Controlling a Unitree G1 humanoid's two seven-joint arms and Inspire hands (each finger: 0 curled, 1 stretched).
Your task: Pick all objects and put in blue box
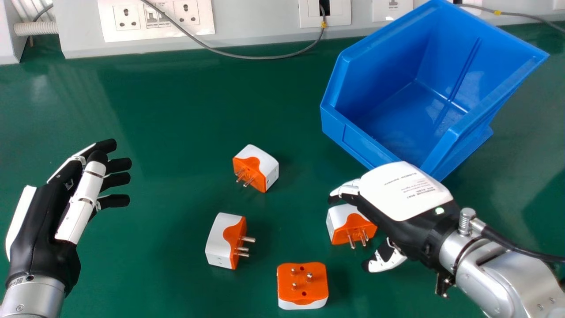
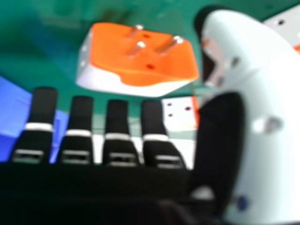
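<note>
Left hand [image 1: 44, 229], at left over the green table [image 1: 154, 132]: fingers loosely extended, slightly apart. White socket panel [image 1: 156, 33], at the far side, with grey cable [image 1: 265, 57] looping down onto the table. First plug adapter [image 1: 219, 240], white and orange: pins pointing right. Second plug adapter [image 1: 267, 165], beyond the first: pins towards the near left. Third plug adapter [image 1: 303, 298], nearest of the four: pins upward. Fourth plug adapter [image 1: 342, 225], partly beneath the right hand [image 1: 401, 194]: between fingers and thumb, contact impossible to tell. Same hand: fingers extended, a little spread, thumb well clear of them. Blue storage bin [image 1: 359, 141], open-topped, at an angle on the table, just beyond the right hand.
</note>
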